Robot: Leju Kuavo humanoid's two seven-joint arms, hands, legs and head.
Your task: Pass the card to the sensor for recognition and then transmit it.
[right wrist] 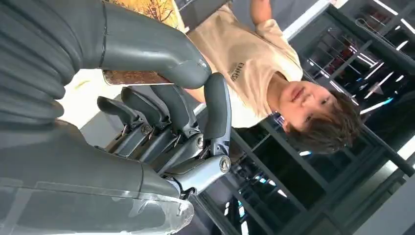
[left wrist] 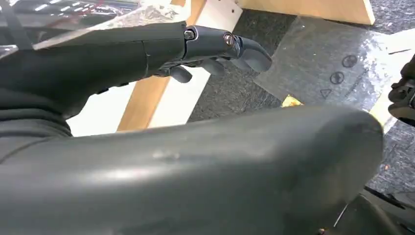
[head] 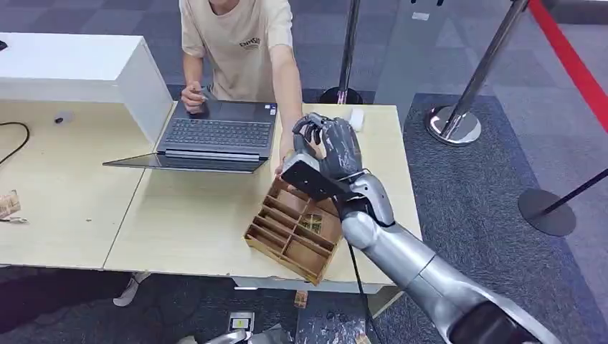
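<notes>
Now the right hand (head: 331,147), centre frame above the wooden divided tray (head: 294,229), pinches a yellow patterned card (right wrist: 142,10) near the person's arm (head: 290,93).

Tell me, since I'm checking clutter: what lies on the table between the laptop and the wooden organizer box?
Bare tabletop, per the head view: nothing lies between the laptop and the wooden organizer box.

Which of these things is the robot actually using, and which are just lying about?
In use: card, pinched in the right hand; the person reaching toward it; wooden tray.

Lying about: laptop, white box, table, barrier posts; left hand idle.
</notes>
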